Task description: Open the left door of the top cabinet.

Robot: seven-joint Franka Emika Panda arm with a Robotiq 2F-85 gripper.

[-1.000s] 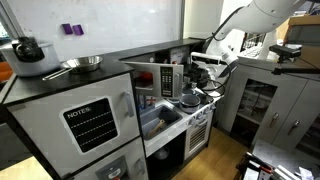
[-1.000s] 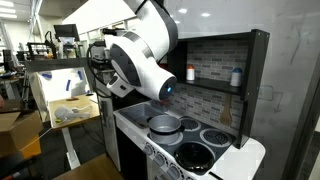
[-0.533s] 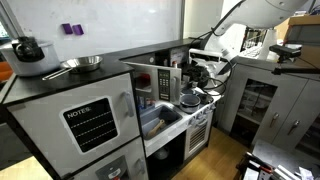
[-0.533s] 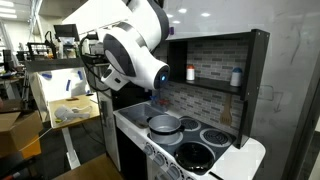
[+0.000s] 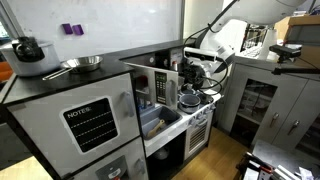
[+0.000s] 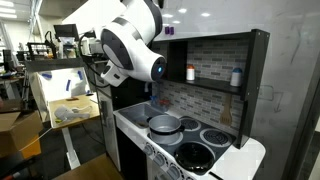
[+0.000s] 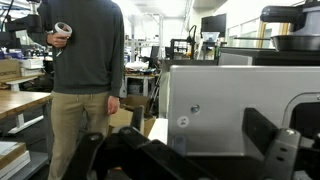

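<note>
The top cabinet (image 5: 150,52) is the black-framed upper unit of the toy kitchen, and its open inside shows in an exterior view (image 6: 215,55). Its left door (image 5: 166,84) has a dark pane and stands swung outward. My gripper (image 5: 190,75) is right beside the door's free edge. In the wrist view the door's pale panel (image 7: 230,105) fills the middle, with my dark fingers (image 7: 180,138) spread wide in front of it and holding nothing. In an exterior view my arm (image 6: 130,40) hides the gripper and the door.
A silver pot (image 6: 165,125) stands on the stove below the cabinet. The sink (image 5: 160,118) and the grey NOTES fridge block (image 5: 90,125) lie to the side. A pan (image 5: 80,64) and a large pot (image 5: 28,48) sit on top. A person (image 7: 85,70) stands nearby.
My arm has moved sideways toward the open left door, away from the stove end of the cabinet. The door stays swung out.
</note>
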